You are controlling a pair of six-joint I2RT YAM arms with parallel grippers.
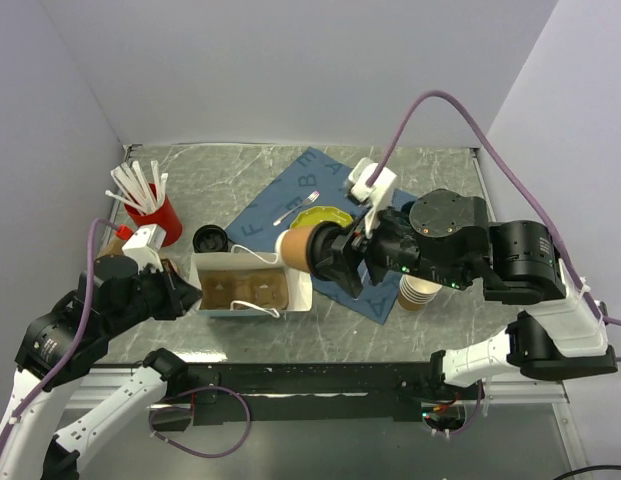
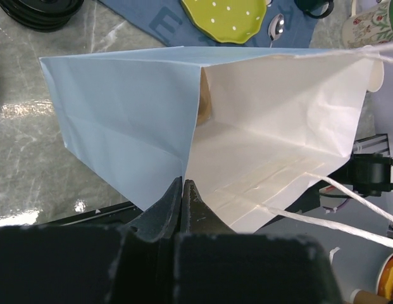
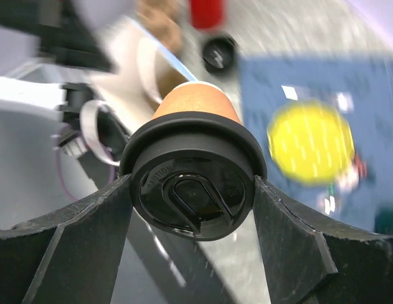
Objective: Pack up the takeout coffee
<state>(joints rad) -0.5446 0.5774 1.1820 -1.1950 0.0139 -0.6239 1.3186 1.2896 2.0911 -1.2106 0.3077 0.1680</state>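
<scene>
— Coffee (image 1: 296, 246): where's it at?
— Tipped on its side, lid end clamped between the right gripper's (image 1: 328, 255) fingers, by the right end of the white paper bag (image 1: 298, 292).
— And the left gripper (image 2: 183, 190)?
— Pinched tight on the bag's edge.

Behind the takeout coffee (image 3: 195, 104), the right wrist view is looking blurry; the yellow plate (image 3: 310, 142) is smearing into a blob. From above, the right arm (image 1: 460, 240) is covering just the top edge of the stack of cups (image 1: 418, 293). The left wrist view's edge is cutting off the flowery mug (image 2: 367, 28).
</scene>
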